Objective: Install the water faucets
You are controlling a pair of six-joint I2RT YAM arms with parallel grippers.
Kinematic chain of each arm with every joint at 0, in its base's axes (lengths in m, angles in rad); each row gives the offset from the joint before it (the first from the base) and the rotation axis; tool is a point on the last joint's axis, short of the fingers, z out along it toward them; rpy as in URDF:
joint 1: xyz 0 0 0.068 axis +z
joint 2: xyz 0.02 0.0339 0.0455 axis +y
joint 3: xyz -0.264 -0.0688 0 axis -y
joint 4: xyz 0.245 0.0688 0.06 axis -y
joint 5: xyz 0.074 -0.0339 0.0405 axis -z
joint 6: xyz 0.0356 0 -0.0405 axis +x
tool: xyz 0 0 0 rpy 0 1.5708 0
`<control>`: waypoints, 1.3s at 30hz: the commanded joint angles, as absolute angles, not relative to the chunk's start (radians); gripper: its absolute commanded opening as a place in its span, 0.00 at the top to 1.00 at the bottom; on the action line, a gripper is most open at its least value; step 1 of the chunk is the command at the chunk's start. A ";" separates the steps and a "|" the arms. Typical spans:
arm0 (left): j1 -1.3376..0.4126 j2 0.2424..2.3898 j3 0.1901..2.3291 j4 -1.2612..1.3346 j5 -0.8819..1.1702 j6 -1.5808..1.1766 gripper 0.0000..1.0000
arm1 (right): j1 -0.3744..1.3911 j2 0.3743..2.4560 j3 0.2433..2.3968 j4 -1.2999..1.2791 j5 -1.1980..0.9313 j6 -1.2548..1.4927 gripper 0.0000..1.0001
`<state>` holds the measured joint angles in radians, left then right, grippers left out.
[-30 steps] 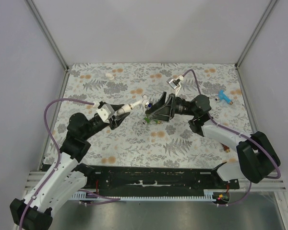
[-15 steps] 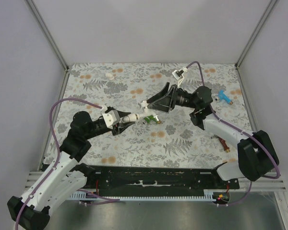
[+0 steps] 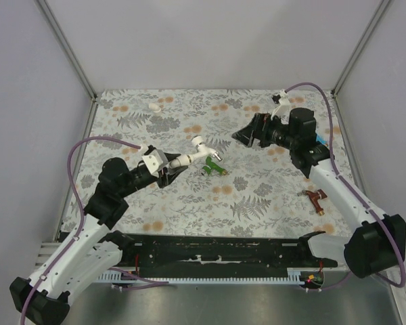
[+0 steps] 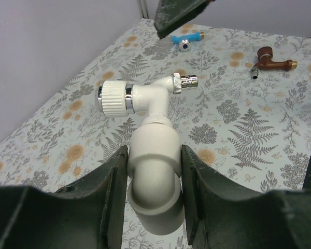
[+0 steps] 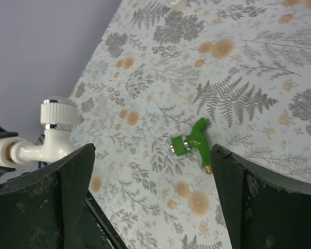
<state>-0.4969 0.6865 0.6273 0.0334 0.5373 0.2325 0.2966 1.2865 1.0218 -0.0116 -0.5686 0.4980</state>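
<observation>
My left gripper (image 3: 174,166) (image 4: 154,153) is shut on a white elbow fitting (image 4: 154,179) (image 3: 181,160), held above the table. A white water faucet (image 4: 145,97) (image 3: 200,145) (image 5: 55,129) with a ribbed knob sits in the fitting's far end. Below it, a green faucet (image 3: 214,166) (image 5: 193,142) lies on the table. My right gripper (image 3: 245,135) (image 5: 153,199) stands wide open and empty, off to the right of the white faucet. A blue faucet (image 4: 189,40) (image 3: 321,139) lies at the far right, and a reddish-brown one (image 3: 316,198) (image 4: 272,59) lies nearer on the right.
A small white pipe fitting (image 3: 153,107) lies at the far left of the flowered table cover (image 3: 189,203). Grey walls and metal posts close in the left, back and right sides.
My right gripper has pulled back to the right and away from the white faucet, staying open. The left gripper kept its hold and shifted a little.
</observation>
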 commanded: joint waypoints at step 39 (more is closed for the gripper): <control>-0.500 0.802 0.792 0.422 0.781 -0.643 0.98 | 0.426 0.919 0.856 0.291 -1.038 -0.183 0.02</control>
<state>-0.4942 0.8043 0.7403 0.3187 0.7094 -0.5293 0.4229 0.8928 0.8177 0.2115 -1.0550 -0.1581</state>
